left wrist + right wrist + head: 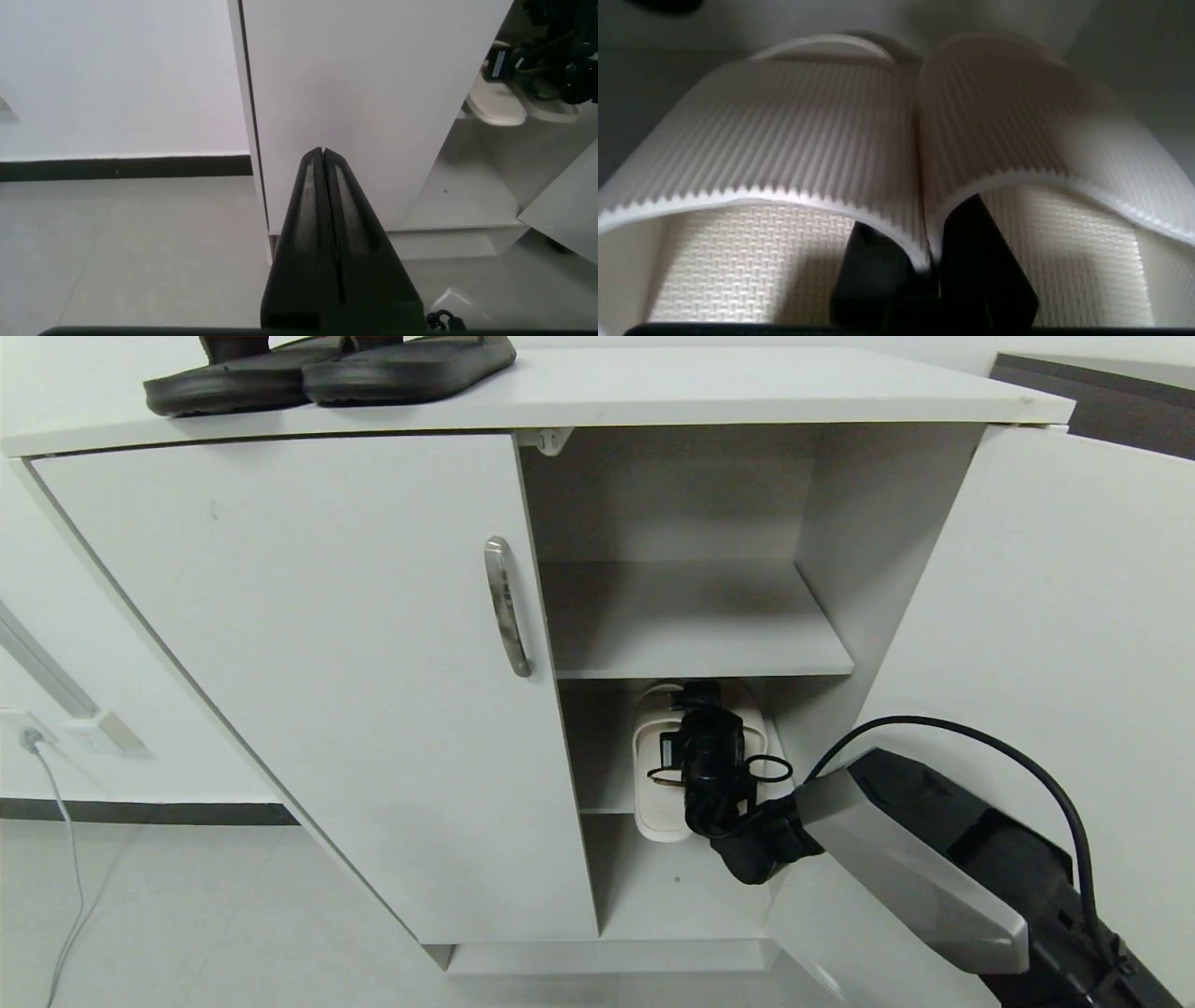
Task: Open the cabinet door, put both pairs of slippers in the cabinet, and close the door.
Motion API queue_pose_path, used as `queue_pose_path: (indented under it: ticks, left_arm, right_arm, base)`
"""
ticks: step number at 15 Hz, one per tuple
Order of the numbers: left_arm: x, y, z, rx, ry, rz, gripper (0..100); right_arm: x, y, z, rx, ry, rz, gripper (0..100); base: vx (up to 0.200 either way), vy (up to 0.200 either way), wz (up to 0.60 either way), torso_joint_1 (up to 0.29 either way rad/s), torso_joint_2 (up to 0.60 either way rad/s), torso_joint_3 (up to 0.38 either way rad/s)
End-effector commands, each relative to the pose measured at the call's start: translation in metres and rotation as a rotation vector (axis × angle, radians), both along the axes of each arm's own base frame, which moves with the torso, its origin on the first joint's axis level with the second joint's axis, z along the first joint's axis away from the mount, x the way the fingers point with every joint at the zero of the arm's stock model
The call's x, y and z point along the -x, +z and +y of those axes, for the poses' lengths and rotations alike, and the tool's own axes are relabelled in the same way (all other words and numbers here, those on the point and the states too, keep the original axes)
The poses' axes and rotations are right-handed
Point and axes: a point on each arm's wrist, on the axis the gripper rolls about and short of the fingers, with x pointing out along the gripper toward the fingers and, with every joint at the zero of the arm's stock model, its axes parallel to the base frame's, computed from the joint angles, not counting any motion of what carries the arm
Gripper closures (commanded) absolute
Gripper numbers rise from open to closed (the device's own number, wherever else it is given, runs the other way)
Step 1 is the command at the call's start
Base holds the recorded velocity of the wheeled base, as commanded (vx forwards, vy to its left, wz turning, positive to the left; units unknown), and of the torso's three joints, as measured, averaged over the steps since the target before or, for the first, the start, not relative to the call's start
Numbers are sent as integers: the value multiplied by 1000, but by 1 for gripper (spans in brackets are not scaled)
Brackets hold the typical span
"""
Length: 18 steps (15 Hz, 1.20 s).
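Note:
A pair of black slippers [327,373] lies on top of the white cabinet [280,663]. The cabinet's left door is closed and its right door [1055,616] stands wide open. My right gripper [695,747] reaches into the open side at the lower shelf. It is shut on a pair of white slippers [653,803], pinching their adjoining straps [920,187] between its fingers [868,271]. The heels jut past the shelf's front edge. My left gripper [322,163] is shut on nothing, low over the floor before the closed door. From there the white slippers [495,103] show inside the cabinet.
The upper shelf [691,616] is bare. A metal handle [506,607] sits on the closed left door. A wall socket with a grey cable [33,739] is at the far left, with tiled floor [187,915] below.

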Motion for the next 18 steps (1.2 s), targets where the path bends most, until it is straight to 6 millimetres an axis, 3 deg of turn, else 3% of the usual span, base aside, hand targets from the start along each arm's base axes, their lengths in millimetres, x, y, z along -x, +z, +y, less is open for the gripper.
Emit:
queue_pose_path:
  ticks: [1, 7, 14, 15, 18]
  left_arm:
    - [0, 0, 0, 0, 0, 0, 100]
    - [0, 0, 0, 2, 0, 0, 100]
    - [0, 0, 0, 2, 2, 0, 100]
    - [0, 0, 0, 2, 2, 0, 100]
    - [0, 0, 0, 2, 2, 0, 100]
  right_arm:
    - [-9, -7, -1, 4, 10, -6, 100]
    - [-16, -3, -7, 14, 17, -30, 100]
    - [-21, -13, -9, 20, 8, -21, 100]
    - [-21, -13, -9, 20, 8, -21, 0]
    - [-17, -14, -9, 29, 9, -7, 0]
  base:
    - [0, 0, 0, 0, 0, 0]
    - [0, 0, 0, 0, 0, 0]
    - [0, 0, 0, 0, 0, 0]
    - [0, 0, 0, 0, 0, 0]
    - [0, 0, 0, 0, 0, 0]
